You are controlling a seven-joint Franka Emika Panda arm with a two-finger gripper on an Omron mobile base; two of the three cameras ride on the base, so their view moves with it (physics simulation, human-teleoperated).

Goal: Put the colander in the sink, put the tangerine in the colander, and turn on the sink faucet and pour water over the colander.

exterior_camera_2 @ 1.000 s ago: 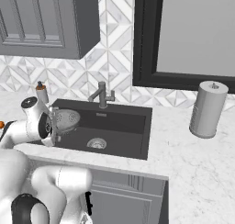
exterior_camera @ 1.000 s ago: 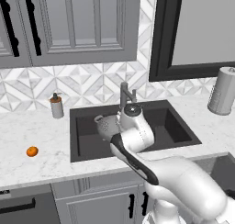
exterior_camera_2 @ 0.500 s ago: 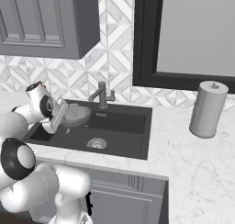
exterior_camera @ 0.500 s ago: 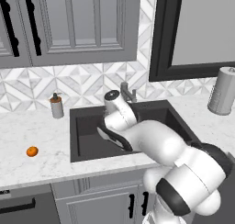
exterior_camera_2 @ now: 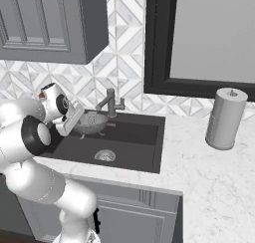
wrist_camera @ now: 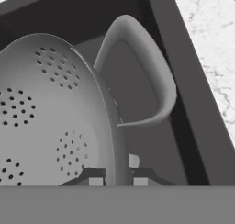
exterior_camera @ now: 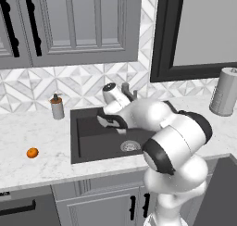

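My gripper (wrist_camera: 117,179) is shut on the rim of the silver colander (wrist_camera: 46,113), whose loop handle (wrist_camera: 147,71) sticks out toward the sink wall. In the right base view the colander (exterior_camera_2: 92,121) is inside the dark sink (exterior_camera_2: 139,147), at its back left just below the faucet (exterior_camera_2: 110,105), with the gripper (exterior_camera_2: 74,125) on its left side. Whether its feet touch the sink floor I cannot tell. In the left base view my hand (exterior_camera: 109,121) reaches into the sink (exterior_camera: 88,144) and covers most of the colander. The tangerine (exterior_camera: 32,152) lies on the counter to the sink's left.
A soap bottle (exterior_camera: 57,107) stands at the backsplash left of the sink. A paper towel roll (exterior_camera_2: 225,118) stands on the counter to the right. The drain (exterior_camera_2: 104,156) sits mid-basin. My own arm bends over the sink's front right part.
The gripper has carried the colander a little to the right along the back of the sink, nearer the faucet. My elbow has swung over the basin. The tangerine has not moved.
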